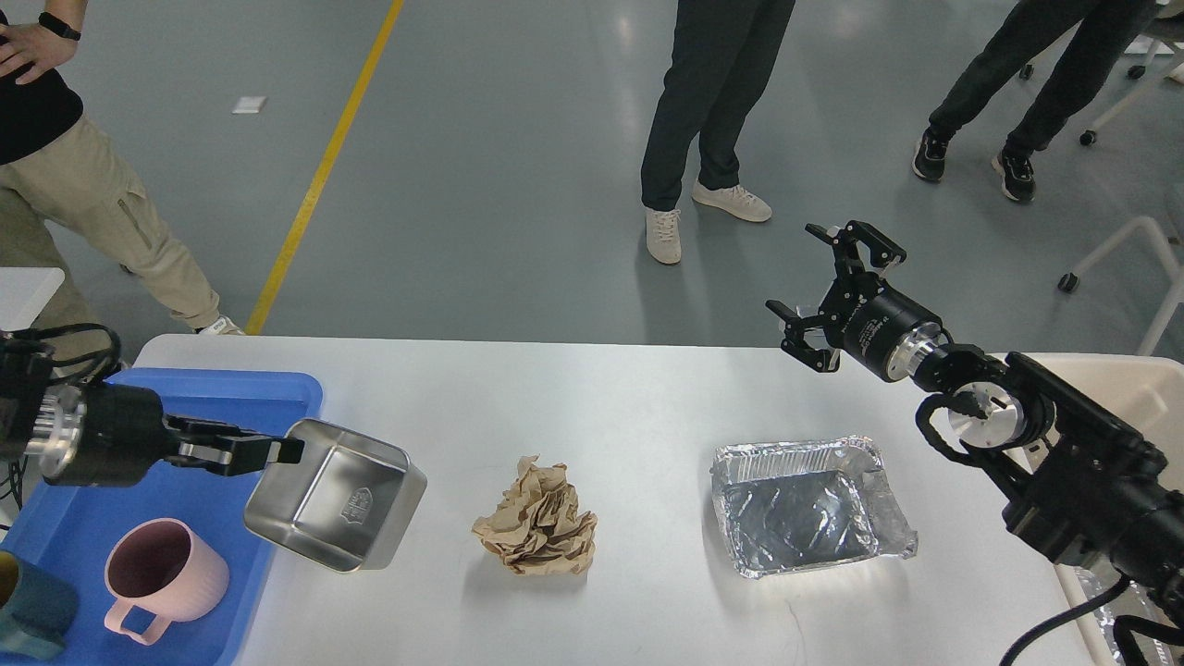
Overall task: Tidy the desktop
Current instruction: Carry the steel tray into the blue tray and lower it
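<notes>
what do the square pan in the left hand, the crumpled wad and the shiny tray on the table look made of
The square pan, held tilted by the left hand, looks like stainless steel: smooth, mirror-like, with a stamped emblem on its base. The crumpled wad looks like brown kraft paper, matte with sharp creases. The shiny tray looks like thin aluminium foil: wrinkled walls, bent rim, bright glints.
</notes>
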Action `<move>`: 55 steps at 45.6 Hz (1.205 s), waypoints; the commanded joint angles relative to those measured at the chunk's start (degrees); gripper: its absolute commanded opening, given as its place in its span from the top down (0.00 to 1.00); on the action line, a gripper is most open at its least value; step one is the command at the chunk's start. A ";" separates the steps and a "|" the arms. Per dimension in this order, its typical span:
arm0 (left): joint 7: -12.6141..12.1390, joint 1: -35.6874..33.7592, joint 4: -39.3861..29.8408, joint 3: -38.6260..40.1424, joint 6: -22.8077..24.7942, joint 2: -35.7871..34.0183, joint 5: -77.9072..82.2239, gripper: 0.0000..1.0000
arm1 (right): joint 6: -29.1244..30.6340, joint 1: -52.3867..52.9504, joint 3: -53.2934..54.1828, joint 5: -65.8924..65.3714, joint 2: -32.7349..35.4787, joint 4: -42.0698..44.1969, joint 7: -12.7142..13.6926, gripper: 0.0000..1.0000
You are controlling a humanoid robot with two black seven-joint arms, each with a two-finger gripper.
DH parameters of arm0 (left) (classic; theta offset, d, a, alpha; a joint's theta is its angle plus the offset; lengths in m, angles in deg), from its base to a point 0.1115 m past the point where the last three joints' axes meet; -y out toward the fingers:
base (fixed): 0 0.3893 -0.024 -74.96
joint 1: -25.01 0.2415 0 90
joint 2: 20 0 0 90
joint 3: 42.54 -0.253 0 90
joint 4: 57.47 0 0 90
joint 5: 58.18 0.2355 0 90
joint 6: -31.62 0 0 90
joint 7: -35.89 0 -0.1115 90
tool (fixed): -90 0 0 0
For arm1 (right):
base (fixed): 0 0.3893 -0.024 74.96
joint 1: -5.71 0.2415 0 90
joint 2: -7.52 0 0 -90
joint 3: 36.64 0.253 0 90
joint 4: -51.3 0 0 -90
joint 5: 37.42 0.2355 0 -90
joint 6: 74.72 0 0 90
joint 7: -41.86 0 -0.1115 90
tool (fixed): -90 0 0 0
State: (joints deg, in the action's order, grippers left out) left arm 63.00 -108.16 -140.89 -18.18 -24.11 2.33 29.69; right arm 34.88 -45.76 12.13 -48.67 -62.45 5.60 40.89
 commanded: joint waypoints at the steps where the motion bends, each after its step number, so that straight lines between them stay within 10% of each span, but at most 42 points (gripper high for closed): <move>1: 0.22 0.10 0.09 1.39 -0.08 -5.44 -0.42 0.97 | 0.00 0.06 0.00 0.00 0.01 0.00 0.00 0.00; 32: -1.45 7.13 20.12 0.25 -17.13 -11.43 0.20 0.97 | 0.18 0.06 0.09 0.00 0.01 -0.09 0.00 0.00; 55: -1.27 8.63 38.15 0.16 -21.18 -0.36 -0.59 0.96 | 0.18 -0.03 0.00 -0.61 -0.08 0.00 0.00 0.00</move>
State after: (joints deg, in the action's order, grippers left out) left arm 61.72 -99.54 -104.56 -17.84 -45.30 -0.83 29.01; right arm 35.05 -45.79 12.14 -49.11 -62.64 5.51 40.89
